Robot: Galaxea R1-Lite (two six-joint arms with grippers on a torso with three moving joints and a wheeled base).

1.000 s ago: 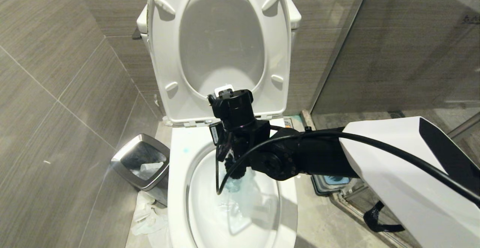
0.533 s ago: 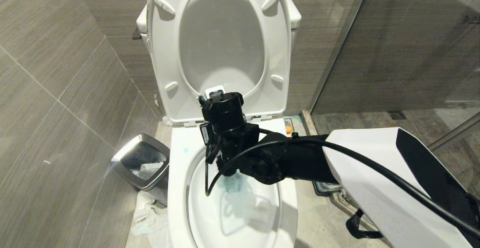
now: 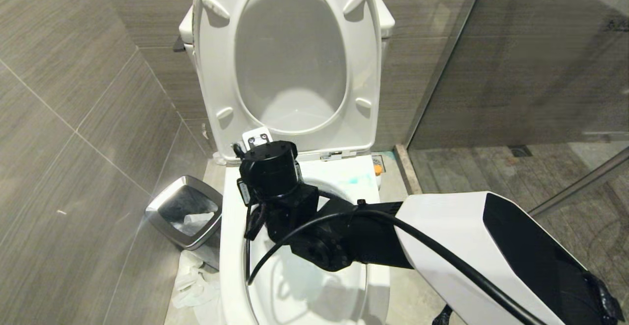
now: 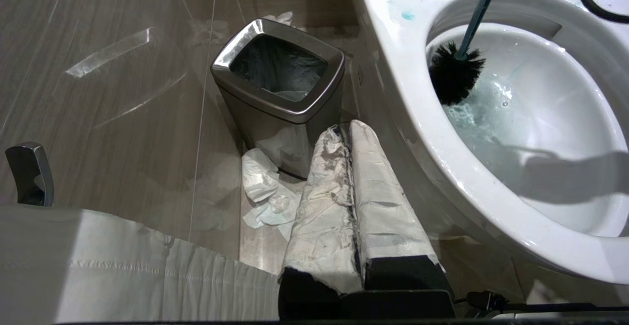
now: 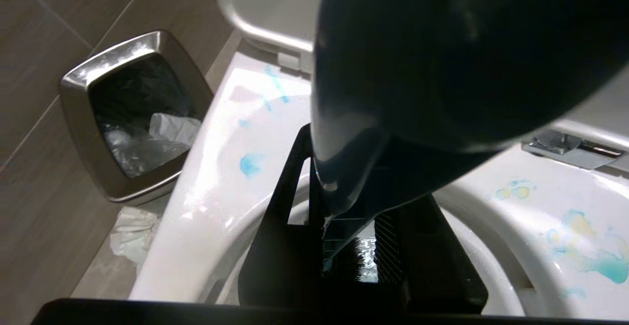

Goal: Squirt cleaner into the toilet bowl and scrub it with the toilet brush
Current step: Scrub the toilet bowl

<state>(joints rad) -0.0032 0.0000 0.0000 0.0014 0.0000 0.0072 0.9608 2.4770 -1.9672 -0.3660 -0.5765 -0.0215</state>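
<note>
The toilet bowl (image 3: pixel 231 246) stands against grey tiled walls with its seat and lid (image 3: pixel 287 64) tipped up against the tank. The robot's right arm (image 3: pixel 442 246) reaches across from the right, its black wrist hanging over the back left part of the bowl, a black cable (image 3: pixel 275 256) looping beneath it. The right gripper itself is hidden under the wrist, held above the bowl. Pale blue cleaner (image 3: pixel 354 180) smears the back rim. A steel-rimmed waste bin (image 3: pixel 184 212) sits just left of the toilet, crumpled paper (image 3: pixel 189 280) beside it.

The white toilet bowl (image 4: pixel 393 64) is seen open, seat raised; turquoise cleaner (image 5: pixel 597 261) is smeared on its rim. The teal-handled toilet brush (image 4: pixel 454 72) is tilted, black bristles against the inner wall.
</note>
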